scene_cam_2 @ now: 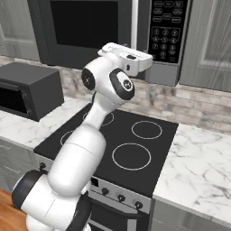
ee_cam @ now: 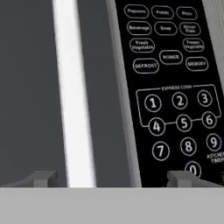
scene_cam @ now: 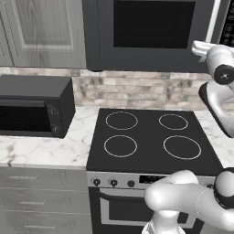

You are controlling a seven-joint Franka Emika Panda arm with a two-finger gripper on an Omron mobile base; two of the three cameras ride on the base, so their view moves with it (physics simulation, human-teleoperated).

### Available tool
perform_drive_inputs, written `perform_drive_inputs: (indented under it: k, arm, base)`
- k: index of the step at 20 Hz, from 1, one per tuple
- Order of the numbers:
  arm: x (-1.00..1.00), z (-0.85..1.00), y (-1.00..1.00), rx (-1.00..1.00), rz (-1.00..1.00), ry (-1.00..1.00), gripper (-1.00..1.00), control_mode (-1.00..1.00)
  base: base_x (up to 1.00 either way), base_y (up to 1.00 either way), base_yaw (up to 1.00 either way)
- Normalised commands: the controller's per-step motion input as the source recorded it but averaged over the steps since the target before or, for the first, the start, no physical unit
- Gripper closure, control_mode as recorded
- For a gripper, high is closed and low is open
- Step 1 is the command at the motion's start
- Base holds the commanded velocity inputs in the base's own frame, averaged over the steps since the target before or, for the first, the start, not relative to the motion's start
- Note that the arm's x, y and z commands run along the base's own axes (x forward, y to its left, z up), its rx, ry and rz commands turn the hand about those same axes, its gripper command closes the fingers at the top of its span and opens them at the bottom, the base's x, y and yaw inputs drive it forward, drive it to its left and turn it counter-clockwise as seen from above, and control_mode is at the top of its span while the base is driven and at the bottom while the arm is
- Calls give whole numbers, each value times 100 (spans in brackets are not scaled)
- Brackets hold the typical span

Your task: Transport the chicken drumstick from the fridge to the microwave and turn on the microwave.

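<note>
Claw (ee_cam: pixel 111 178) is spread wide and grasps nothing; in the hand view its two dark tips (ee_cam: pixel 41 178) rise at the bottom edge, one under the door, one under the keypad. Between them, close ahead, run the long pale handle (ee_cam: pixel 73 92) down the left-centre of the frame and the button panel (ee_cam: pixel 173 83) on the right, with number keys and preset keys readable.

The microwave (scene_cam_2: pixel 90 27) door looks shut in both base views, black window dark. The chicken drumstick cannot be made out; likely it sits behind that door, but the window hides the inside.

Handling, as a judgement: the thing to work now is the panel, rigid and flat, so it takes a light press from one fingertip rather than a grip. The handle is stiff and smooth, and would be taken across its width if the door needs moving.

Views: the hand view gives key labels, which the base views blur. The right base view, upper centre, shows the white wrist (scene_cam_2: pixel 128 57) raised in front of the handle and panel, over the black stovetop (scene_cam_2: pixel 117 140). The left base view shows the countertop box oven (scene_cam: pixel 34 107) at left on the marble counter (scene_cam: pixel 50 148), and puts the wrist at the upper right edge.
</note>
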Motion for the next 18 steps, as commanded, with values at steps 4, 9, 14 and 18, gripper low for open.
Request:
perform_drive_inputs:
  k: [4, 9, 14, 18]
  arm:
    - [0, 0, -58, 0, 8, 9, -100, -100]
    - [0, 0, -60, 0, 14, 8, -100, -100]
    - [-5, 0, -14, 0, 2, 9, -100, -100]
    - [-3, 0, -2, 0, 0, 14, -100, -100]
  base:
    - [0, 0, 0]
    - [0, 0, 0]
    - [0, 0, 0]
    - [0, 0, 0]
